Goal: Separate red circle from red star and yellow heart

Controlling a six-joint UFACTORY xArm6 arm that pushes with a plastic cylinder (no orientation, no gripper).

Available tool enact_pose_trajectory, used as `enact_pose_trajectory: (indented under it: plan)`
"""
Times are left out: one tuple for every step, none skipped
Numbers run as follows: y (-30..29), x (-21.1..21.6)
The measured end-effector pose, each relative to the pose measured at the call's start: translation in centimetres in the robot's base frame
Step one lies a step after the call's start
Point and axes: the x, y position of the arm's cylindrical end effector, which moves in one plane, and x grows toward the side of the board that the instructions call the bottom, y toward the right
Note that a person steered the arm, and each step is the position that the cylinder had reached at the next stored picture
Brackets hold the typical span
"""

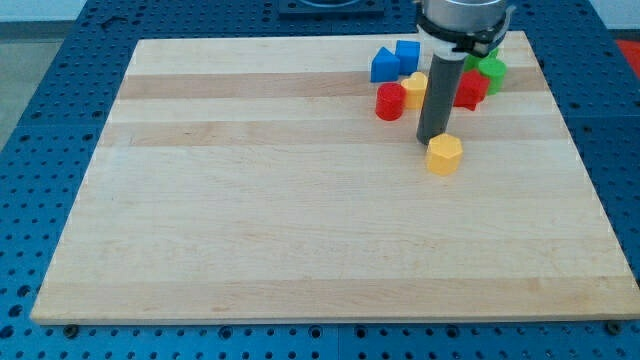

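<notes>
The red circle (390, 101) lies near the view's top right. The yellow heart (415, 88) touches its upper right side. The red star (471, 89) lies to the right of the heart and is partly hidden behind my rod. My tip (434, 139) rests on the board below and to the right of the red circle, apart from it. The tip is just above a yellow hexagon-like block (444, 154) and seems to touch its top left edge.
Two blue blocks (383, 66) (407, 55) lie above the red circle. A green block (490, 71) lies above the red star, near the board's top right. The wooden board (300, 200) sits on a blue perforated table (60, 60).
</notes>
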Motion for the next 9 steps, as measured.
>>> enact_pose_trajectory:
  plan:
    - [-0.9,0.7]
    - [-1.3,1.0]
    - [-0.7,-1.3]
    - [4.6,-0.8]
    - [8.4,-0.4]
    - [12.6,-3.0]
    - [12.7,-3.6]
    - [12.7,-4.9]
    - [12.5,-5.9]
